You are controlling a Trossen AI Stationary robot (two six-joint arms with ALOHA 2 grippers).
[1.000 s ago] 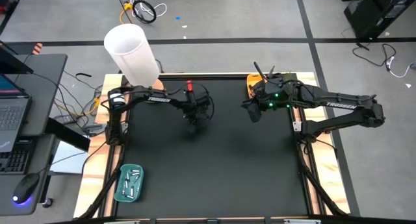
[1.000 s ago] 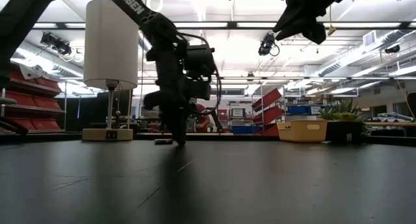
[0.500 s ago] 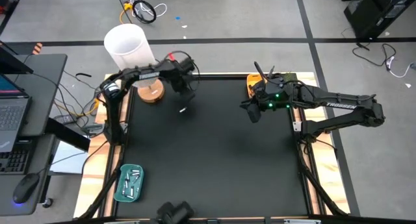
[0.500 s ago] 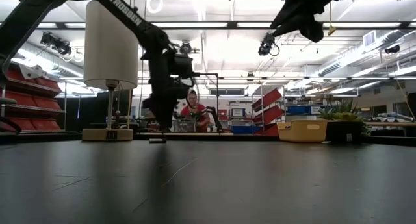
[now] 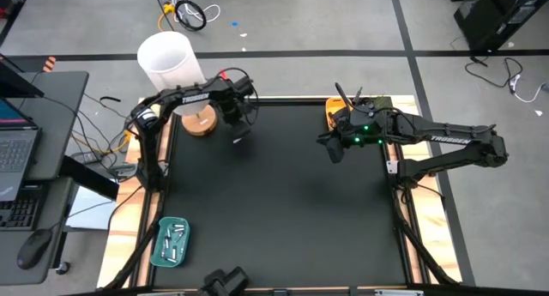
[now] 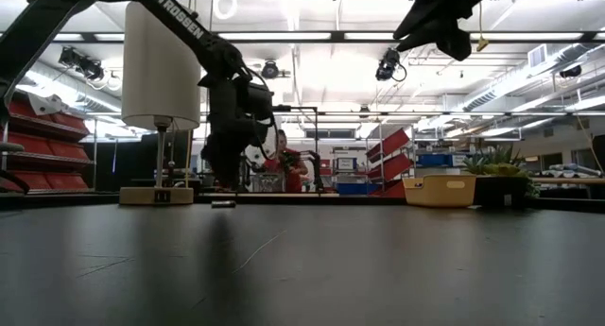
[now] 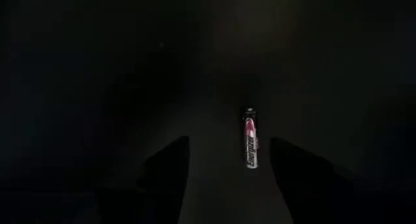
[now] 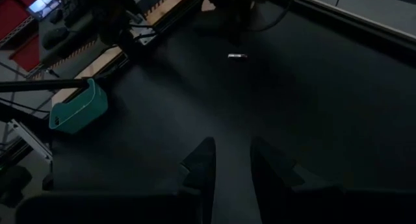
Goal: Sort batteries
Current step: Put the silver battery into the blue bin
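Left gripper (image 5: 233,116) hangs open, empty, above one battery (image 7: 250,138) lying on the black table (image 5: 283,202). Right gripper (image 5: 333,150) waits open near the table's far right. More batteries in teal tray (image 5: 170,242).

In the low view my right tool (image 6: 442,22) runs off the top edge, but its fingertips are in sight. Well away from my left tool (image 5: 233,111), the batteries (image 5: 174,238) in the teal tray (image 5: 158,251) are too small to count or tell by kind. The yellow tray (image 5: 329,117) just behind my right tool is fully in sight in the low view. Beyond my left tool, a person (image 6: 284,162) is half hidden by the arm.
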